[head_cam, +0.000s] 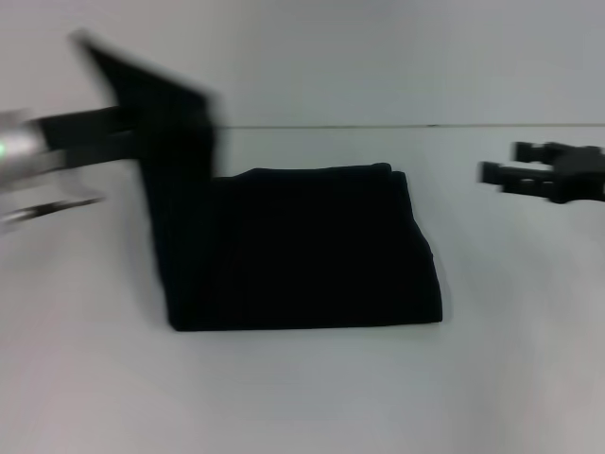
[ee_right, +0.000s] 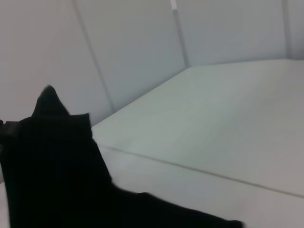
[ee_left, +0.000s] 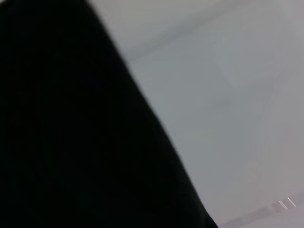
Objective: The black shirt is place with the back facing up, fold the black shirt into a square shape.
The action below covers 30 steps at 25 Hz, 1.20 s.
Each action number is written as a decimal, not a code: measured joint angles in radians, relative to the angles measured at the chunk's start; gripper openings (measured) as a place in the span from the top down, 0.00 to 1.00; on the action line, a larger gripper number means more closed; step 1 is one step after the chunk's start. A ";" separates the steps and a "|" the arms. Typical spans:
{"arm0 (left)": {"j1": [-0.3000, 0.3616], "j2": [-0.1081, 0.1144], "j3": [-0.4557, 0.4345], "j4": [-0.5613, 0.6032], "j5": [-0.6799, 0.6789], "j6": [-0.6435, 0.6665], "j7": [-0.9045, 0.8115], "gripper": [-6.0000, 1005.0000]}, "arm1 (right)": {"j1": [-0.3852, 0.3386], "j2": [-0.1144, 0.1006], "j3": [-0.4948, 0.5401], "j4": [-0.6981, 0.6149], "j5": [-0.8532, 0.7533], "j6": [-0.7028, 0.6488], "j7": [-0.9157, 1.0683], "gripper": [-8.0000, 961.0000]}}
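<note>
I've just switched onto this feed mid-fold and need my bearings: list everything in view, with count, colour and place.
black shirt: one, black, partly folded flat at the table's centre, its left end lifted up off the surface on the robot's left.
table: one, white, under the shirt and filling the near view.
wall: one, pale grey, behind the table's far edge.
left gripper: one, grey arm with dark end, on the left, raised at the lifted shirt end; the cloth hides its fingers.
right gripper: one, black, fingers apart, hovering at the right, away from the shirt, holding nothing.

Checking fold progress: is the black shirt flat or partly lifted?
Partly lifted: the black shirt lies folded, its left end raised at the left gripper; the right gripper is clear.
</note>
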 joint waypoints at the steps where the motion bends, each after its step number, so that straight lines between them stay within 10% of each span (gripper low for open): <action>1: -0.038 -0.023 0.011 -0.007 -0.001 -0.016 0.004 0.86 | -0.014 -0.007 0.016 -0.003 0.001 -0.008 -0.005 0.08; 8: -0.212 -0.232 0.096 -0.066 -0.017 -0.307 0.080 0.84 | -0.094 -0.077 0.116 -0.009 0.004 -0.097 -0.036 0.08; 14: -0.195 -0.245 -0.008 -0.455 -0.172 -0.680 0.450 0.83 | -0.119 -0.100 0.130 0.002 -0.009 -0.102 -0.038 0.08; 19: -0.092 -0.246 -0.135 -0.575 -0.175 -0.573 0.679 0.82 | -0.116 -0.098 0.123 0.011 -0.029 -0.101 -0.016 0.08; 22: -0.066 -0.245 -0.139 -0.581 -0.172 -0.494 0.690 0.82 | -0.101 -0.096 0.122 0.014 -0.053 -0.101 0.040 0.08; 30: 0.005 -0.228 -0.135 -0.289 -0.180 -0.363 0.562 0.43 | -0.002 -0.098 0.111 0.016 -0.162 -0.085 0.292 0.08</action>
